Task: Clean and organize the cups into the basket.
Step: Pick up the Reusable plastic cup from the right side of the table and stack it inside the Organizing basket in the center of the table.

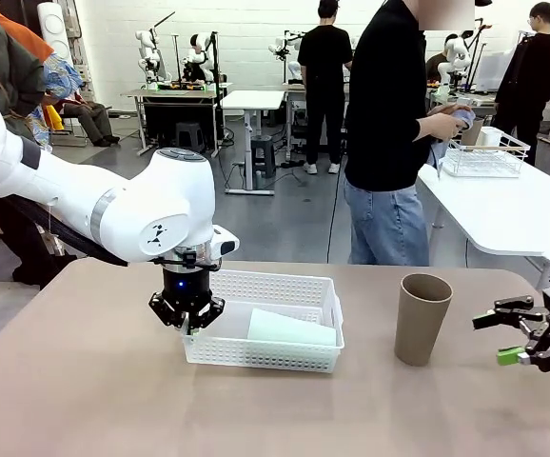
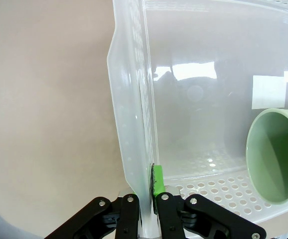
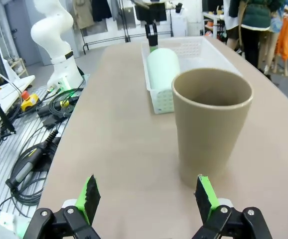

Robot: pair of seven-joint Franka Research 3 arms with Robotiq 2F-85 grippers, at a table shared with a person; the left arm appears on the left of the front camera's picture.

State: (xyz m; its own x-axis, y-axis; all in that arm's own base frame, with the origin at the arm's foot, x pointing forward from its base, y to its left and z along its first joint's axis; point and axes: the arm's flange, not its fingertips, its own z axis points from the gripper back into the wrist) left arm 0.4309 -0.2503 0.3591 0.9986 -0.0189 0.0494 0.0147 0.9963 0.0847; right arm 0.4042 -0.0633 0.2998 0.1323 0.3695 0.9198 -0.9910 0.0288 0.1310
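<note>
Cups: two on show, a pale mint green tapered matte tumbler, the mint cup [image 1: 289, 328], and a tan-brown tapered matte tumbler, the tan cup [image 1: 422, 319].
Mint cup position: down on its side inside the basket, toward the right end in the front view. Its open mouth [image 2: 278, 159] looks straight back at the left wrist camera.
Tan cup position: upright, mouth up, on the bare surface to the right of the basket and apart from it, between the basket and the right jaws. From the right wrist it stands [image 3: 211, 124] just ahead of the pads.
Basket: shallow rectangular white plastic basket with perforated sides [image 1: 256, 354], flat on the surface near the middle, with the mint cup its one passenger.
Left jaws: and the left jaws are pointing straight down over the basket's left end wall [image 2: 134, 99], pressed together on it. The wall is pinched between the fingers, with a green pad [image 2: 157, 180] against its inner face.
Right jaws: the right jaws are spread wide and gripping nothing, low over the surface at its right side. One green pad [image 3: 90, 194] and the other [image 3: 205, 194] are aimed at the tan cup.
Surface: light brown tabletop [image 1: 85, 381].
Person: black top and blue jeans [image 1: 389, 124], standing at the far side and turned toward a neighbouring white table. The hands [image 1: 451, 119] are raised at chest height around something too small to make out.
Neighbouring table: a white wire basket [image 1: 484, 157] sits on it.
</note>
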